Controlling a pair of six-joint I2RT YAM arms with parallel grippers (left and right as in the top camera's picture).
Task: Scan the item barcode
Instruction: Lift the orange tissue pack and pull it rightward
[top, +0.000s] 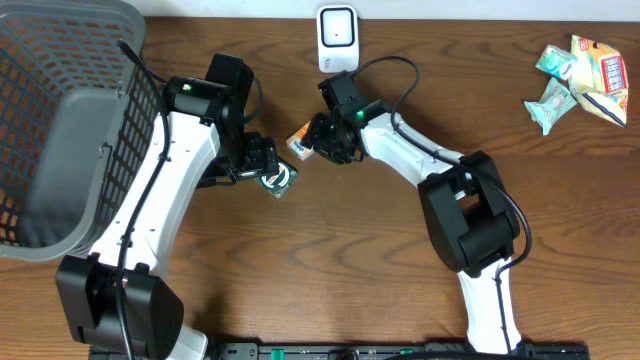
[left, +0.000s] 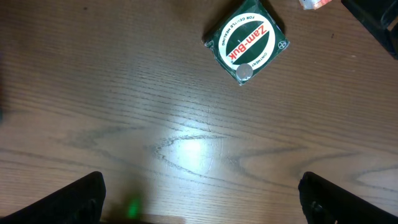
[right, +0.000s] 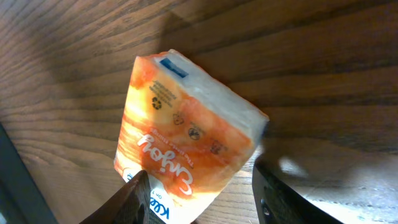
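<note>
**Right gripper (right: 200, 186) half open around orange pack; left gripper wide, empty**

Right jaws half closed around the orange tissue pack (right: 186, 134), which still lies on the boards, short of the white scanner (top: 337, 38). Left gripper (left: 202, 202) spread wide, nothing between the fingers, well above bare wood.

Surface: dark brown wood-grain table (top: 330, 270), glare patch under the left wrist.

Edges and room: grey mesh basket (top: 40, 60) fills the left end. Scanner at the far edge. Snack packets (top: 580, 80) at the far right corner. Near half open.

Writing: green tin (left: 247, 41) just ahead of the left fingers reads "Zam-Buk". Pack script upside down, not sure of it.
</note>
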